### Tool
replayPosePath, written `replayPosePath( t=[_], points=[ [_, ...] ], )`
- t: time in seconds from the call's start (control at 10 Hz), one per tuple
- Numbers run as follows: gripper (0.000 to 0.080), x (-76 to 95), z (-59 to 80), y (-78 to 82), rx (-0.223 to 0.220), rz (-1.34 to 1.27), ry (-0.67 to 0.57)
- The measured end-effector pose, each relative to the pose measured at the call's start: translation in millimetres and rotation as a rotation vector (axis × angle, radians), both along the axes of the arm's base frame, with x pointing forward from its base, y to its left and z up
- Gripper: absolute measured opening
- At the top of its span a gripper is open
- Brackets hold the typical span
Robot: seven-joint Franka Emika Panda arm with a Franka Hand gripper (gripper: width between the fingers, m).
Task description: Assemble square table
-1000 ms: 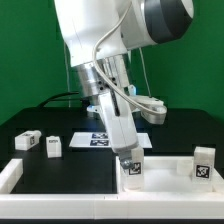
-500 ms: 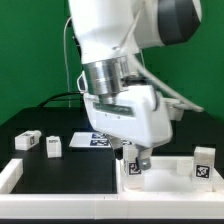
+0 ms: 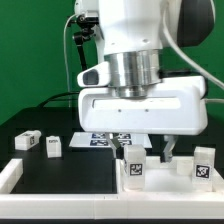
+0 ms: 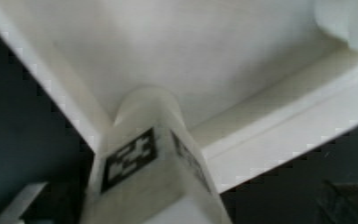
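The white square slab (image 3: 166, 180) lies at the front of the exterior view's right. A white tagged leg (image 3: 133, 170) stands upright on its near-left corner. My gripper (image 3: 144, 152) hangs over that leg, its wide hand turned broadside to the camera. One finger is on each side of the leg and both stand clear of it, so the gripper is open. In the wrist view the leg (image 4: 149, 160) fills the middle, with the slab (image 4: 229, 50) behind it. Two more legs (image 3: 27, 141) (image 3: 53, 146) lie at the left, and one (image 3: 203, 163) stands at the right.
The marker board (image 3: 100, 139) lies flat behind the gripper. A white bar (image 3: 10, 172) edges the workspace at the front left. The table (image 3: 70, 175) is black and a green backdrop stands behind it.
The hand has turned about a sixth of a turn around the leg, from slanted to broadside. The leg and its tag have kept the same place and facing.
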State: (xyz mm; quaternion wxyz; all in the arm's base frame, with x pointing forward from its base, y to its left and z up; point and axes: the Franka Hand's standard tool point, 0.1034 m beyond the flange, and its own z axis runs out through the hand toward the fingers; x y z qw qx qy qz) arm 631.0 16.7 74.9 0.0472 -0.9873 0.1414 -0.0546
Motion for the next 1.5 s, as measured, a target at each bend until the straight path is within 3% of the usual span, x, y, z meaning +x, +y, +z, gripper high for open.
replayPosePath(
  t=[0.2,0.3,0.4,0.5,0.6,0.9,1.1,1.2,1.3,1.5],
  points=[
    [0.0649,-0.5,-1.3,0.2,-0.009,0.046,-0.012],
    [0.0524,-0.5,-1.5,0.1,-0.007,0.028,-0.01],
    [0.0524,-0.7,-1.9,0.2,-0.005,0.017,-0.009],
    [0.0346,-1.0,-2.2,-4.4,0.0,-0.057,-0.003],
    [0.0295,-2.4,-3.8,-9.1,0.004,-0.131,0.006],
    [0.0295,-3.0,-4.8,-12.1,0.046,-0.421,0.031],
    [0.0293,-8.0,-6.4,-10.3,0.126,-0.789,0.104],
    [0.0293,-7.4,-5.9,-11.2,0.193,-0.958,0.149],
    [0.0293,-6.1,-6.1,-13.7,0.214,-1.044,0.167],
    [0.0293,-7.2,-6.9,-5.3,0.175,-0.961,0.135]
  ],
)
